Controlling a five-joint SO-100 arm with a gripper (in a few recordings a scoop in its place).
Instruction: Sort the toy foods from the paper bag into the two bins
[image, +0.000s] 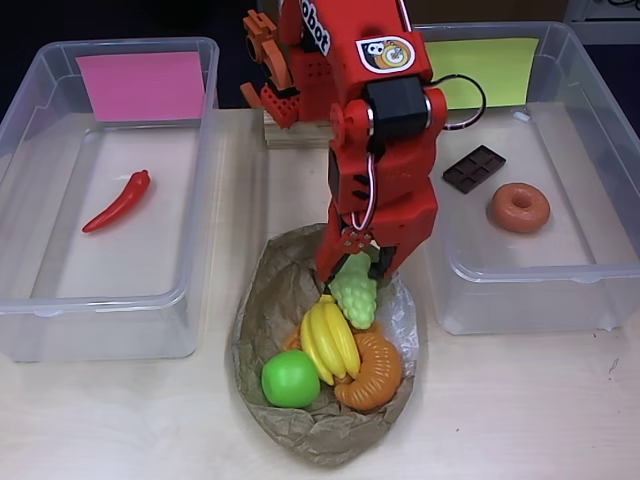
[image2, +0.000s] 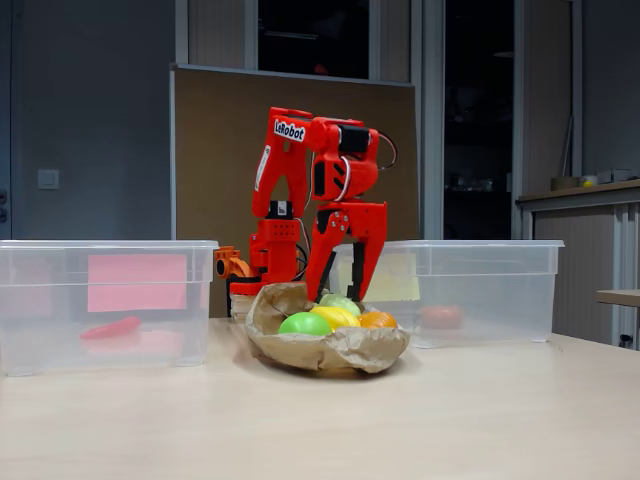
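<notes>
The red two-finger gripper (image: 355, 272) reaches down into the crumpled brown paper bag (image: 270, 310), its fingers on either side of the pale green plastic grapes (image: 356, 292); whether they pinch the bunch I cannot tell. Just near of the grapes lie the yellow plastic bananas (image: 330, 340), long axis running far to near, the orange ridged croissant (image: 372, 372) at their right and the round green apple (image: 290, 379) at their left. The bag sits between two clear plastic tubs, close to both walls. The left, pink-labelled tub (image: 30, 300) holds a red chili (image: 118, 201) pointing near-left. The right, yellow-green-labelled tub (image: 600, 300) holds a brown chocolate bar (image: 474, 168) and a brown donut (image: 518, 207).
</notes>
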